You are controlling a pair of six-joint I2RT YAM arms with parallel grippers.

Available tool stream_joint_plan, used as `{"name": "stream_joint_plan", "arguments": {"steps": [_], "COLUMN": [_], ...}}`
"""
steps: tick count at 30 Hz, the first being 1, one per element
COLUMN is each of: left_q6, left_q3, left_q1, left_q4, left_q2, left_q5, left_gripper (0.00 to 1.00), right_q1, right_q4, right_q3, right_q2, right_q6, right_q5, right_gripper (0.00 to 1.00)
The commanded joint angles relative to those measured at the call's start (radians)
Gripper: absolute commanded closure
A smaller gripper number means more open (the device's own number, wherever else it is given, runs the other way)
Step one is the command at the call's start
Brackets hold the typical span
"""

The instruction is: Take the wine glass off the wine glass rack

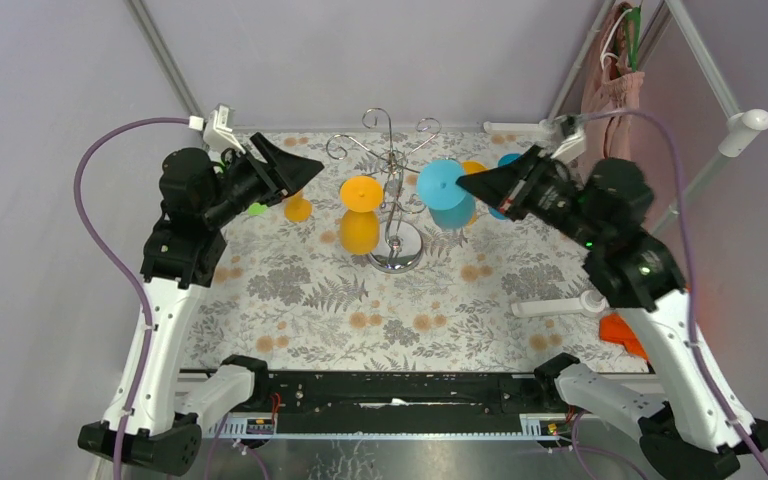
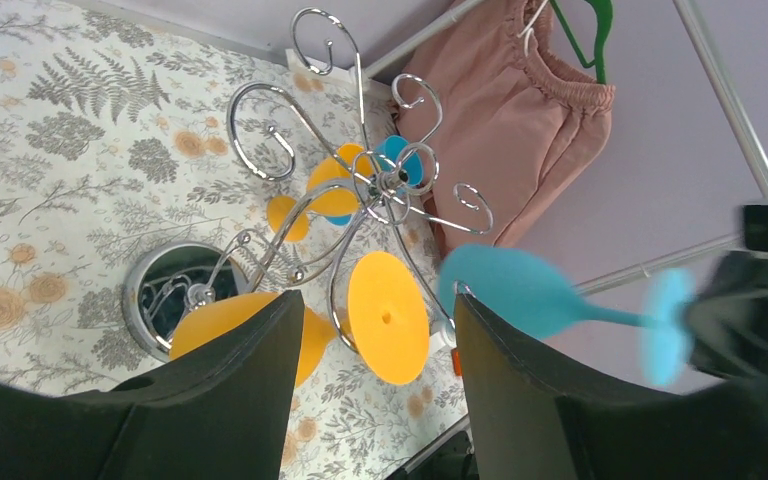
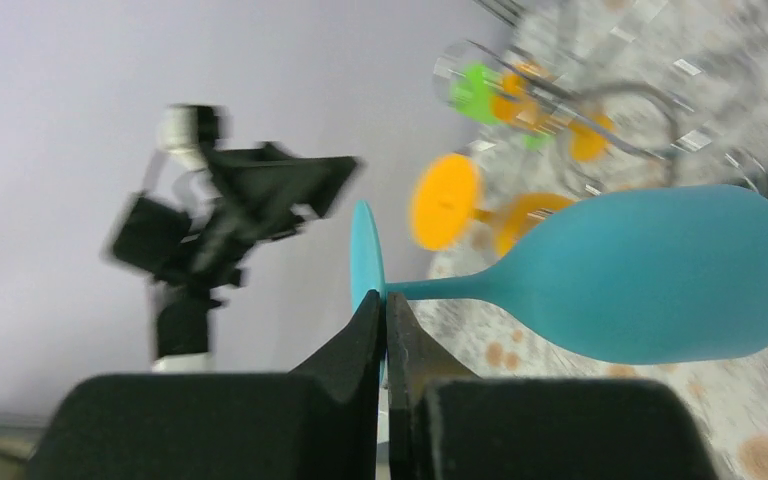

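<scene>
Right wrist view shows the right gripper (image 3: 383, 300) pinched tight on the thin stem of the blue wine glass (image 3: 650, 275), right next to its round foot. The glass lies on its side in the air, with its bowl off to the right. Top external view does not show that pinch so well, but it shows where things are. There the blue wine glass is just beside the wine glass rack (image 1: 397, 205), on its right side, and I cannot tell if the two touch. The left gripper (image 1: 310, 172) is on the other side of the rack, apart from it. Left wrist view shows its two black fingers (image 2: 250, 360) standing wide apart with nothing held between them. This view shows the rack's curly arms up close, with an orange glass (image 2: 388, 317) hanging among them.
</scene>
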Motion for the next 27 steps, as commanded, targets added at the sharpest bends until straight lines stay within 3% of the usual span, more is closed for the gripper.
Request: {"name": "stream_joint_plan", "arguments": {"steps": [1, 5, 10, 12, 18, 27], "left_q6": [-0.023, -0.102, -0.335, -0.429, -0.911, -0.923], "left_q3": [-0.008, -0.061, -0.190, -0.223, -0.286, -0.277], "left_q1": [-0.006, -0.006, 0.002, 0.013, 0.084, 0.102], "left_q4": [0.143, 0.403, 1.021, 1.232, 2.044, 2.065], "left_q2": [0.024, 0.043, 0.077, 0.107, 0.284, 0.364], "left_q5": [0.072, 0.229, 0.424, 0.466, 0.509, 0.504], "left_gripper": [0.35, 0.35, 0.33, 0.33, 0.32, 0.32], "right_q1": [0.006, 0.005, 0.006, 0.005, 0.005, 0.005], "right_q4": [0.029, 0.247, 0.768, 0.868, 1.069, 1.129], "right_q3": [0.235, 0.251, 0.158, 0.156, 0.145, 0.116], "right_q2": [-0.052, -0.012, 0.097, 0.136, 0.199, 0.221], "right_q6": [-0.076, -0.012, 0.220, 0.265, 0.358, 0.400], "right_q5": [-0.103, -0.210, -0.357, -0.367, -0.376, -0.377], "right_gripper": [1.00, 1.00, 1.00, 1.00, 1.00, 1.00]}}
